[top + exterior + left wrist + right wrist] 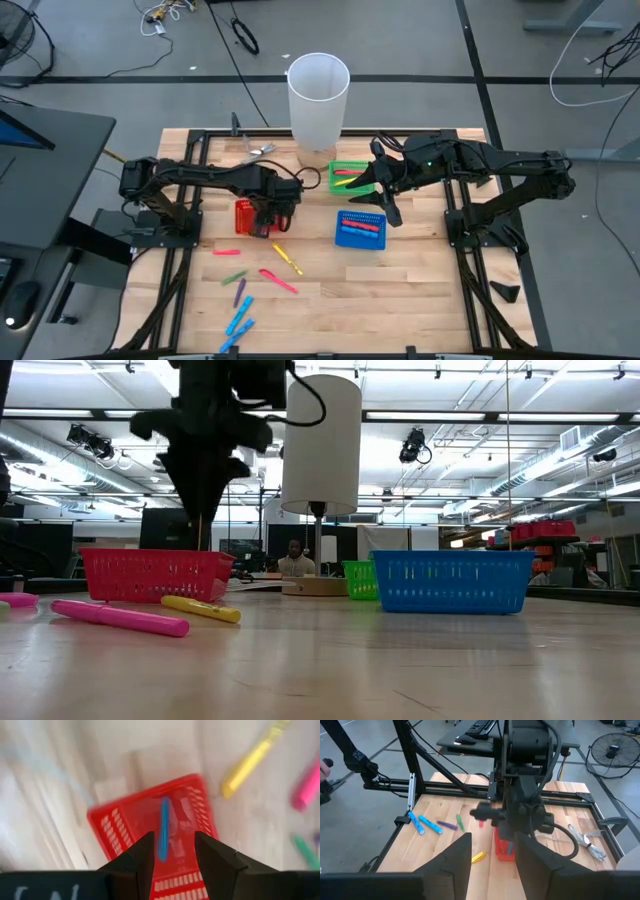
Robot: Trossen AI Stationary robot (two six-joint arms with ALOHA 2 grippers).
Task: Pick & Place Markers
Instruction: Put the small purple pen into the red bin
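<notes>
The markers (279, 280) on the worktop (400, 300), judged light, stiff and smooth, are best pinched mid-barrel; the left tool (172, 851) stands apart, nothing gripped.

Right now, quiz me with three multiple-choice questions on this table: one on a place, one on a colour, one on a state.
1. The left gripper hangs above: A the blue basket; B the red basket; C the white cylinder.
2. The marker inside that basket is: A yellow; B green; C light blue.
3. The left gripper's fingers are: A apart, holding nothing; B shut on a marker; C shut and empty.
Answers: B, its wrist view looks down into red mesh; C, a light blue stick lies in there; A, both fingers stand clear of the marker.
</notes>
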